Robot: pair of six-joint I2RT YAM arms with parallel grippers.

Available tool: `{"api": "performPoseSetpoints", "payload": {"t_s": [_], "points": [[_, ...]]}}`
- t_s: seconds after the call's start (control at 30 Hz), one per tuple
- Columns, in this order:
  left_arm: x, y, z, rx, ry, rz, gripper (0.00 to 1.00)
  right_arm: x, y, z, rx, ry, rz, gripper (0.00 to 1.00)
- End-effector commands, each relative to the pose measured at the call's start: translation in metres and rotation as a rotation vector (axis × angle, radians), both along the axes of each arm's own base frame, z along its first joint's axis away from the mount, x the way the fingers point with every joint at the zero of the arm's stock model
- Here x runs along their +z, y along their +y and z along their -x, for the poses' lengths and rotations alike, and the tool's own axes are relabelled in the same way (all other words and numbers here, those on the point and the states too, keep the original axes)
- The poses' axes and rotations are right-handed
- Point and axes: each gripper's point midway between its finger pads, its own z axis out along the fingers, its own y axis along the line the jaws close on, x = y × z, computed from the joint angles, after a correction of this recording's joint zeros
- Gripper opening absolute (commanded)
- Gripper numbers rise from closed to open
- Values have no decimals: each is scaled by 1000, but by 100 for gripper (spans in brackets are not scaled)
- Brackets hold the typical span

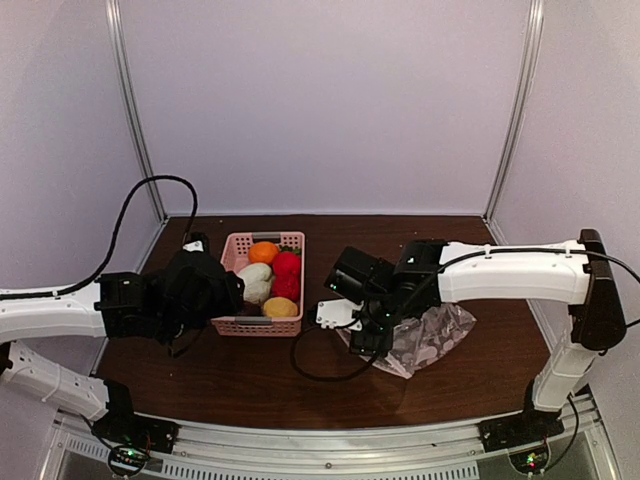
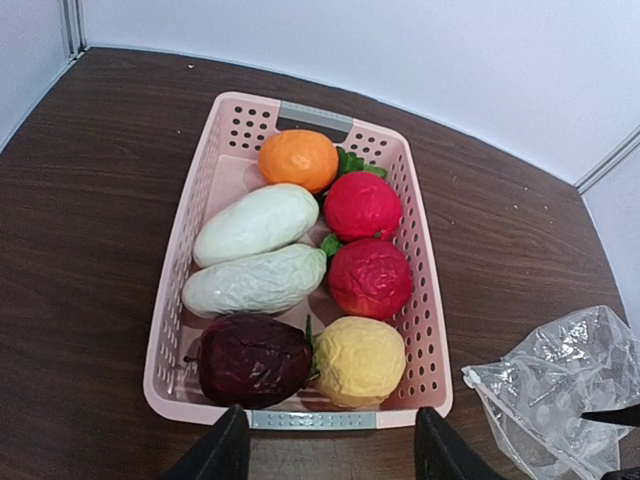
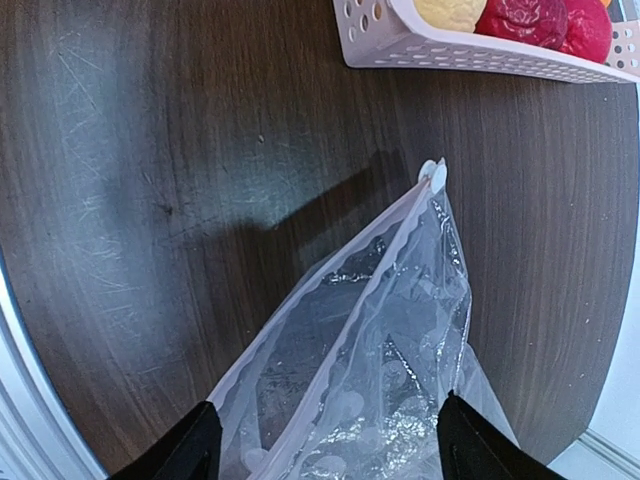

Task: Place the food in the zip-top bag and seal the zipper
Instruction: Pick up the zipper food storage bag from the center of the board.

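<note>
Closest to me, my right gripper hangs low over the table. Its fingers are spread wide and clamp nothing. The clear bag lies crinkled on the dark wood and passes under the gap between them; I cannot tell whether either finger touches it. The zipper runs as a pale strip slanting away from me along the bag's edge, ending at a small white tab at the far corner. Past that tab there is bare wood, then the side wall of the pink basket, well apart from the bag.

My left gripper is also parted, with nothing between the fingers, and it hangs well above the table, at the basket's near left corner. All the food is in the basket. Nearest me are a dark maroon piece and a yellow one, side by side. Behind them lie two whitish pieces, one behind the other on the left, and two red ones on the right. An orange piece sits at the far end against the grey handle. The bag lies to the basket's right, not touching it.
</note>
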Motion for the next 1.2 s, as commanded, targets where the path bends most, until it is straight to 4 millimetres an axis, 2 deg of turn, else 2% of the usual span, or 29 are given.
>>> {"api": "performPoseSetpoints", "payload": {"t_s": [0.0,0.23,0.43,0.67,0.73,0.8,0.87,0.9,1.03,1.17], "points": [[-4,17,1,47,-11,-15,57,-7,-11,-13,-38,-88,99,72],[-1,28,2,64,-37,-22,57,-7,-28,-23,-48,-174,208,63],[4,27,0,59,-53,-42,57,-6,-46,-31,-51,-239,295,49],[4,24,-1,52,-54,-52,57,-26,-73,-31,-45,-259,416,53],[3,24,-1,51,-55,-51,57,-27,-77,-36,-58,-274,430,44],[2,22,-2,49,-56,-50,57,-24,-81,-44,-78,-298,438,28],[2,19,-3,40,-57,-48,57,-16,-86,-56,-106,-345,448,8],[3,17,-3,33,-59,-47,57,-10,-89,-63,-126,-367,446,1],[5,3,-8,-9,-71,-59,57,20,-100,-88,-223,-386,383,0],[14,-30,-16,-103,-109,-32,57,65,-115,-125,-392,-356,172,0]]}}
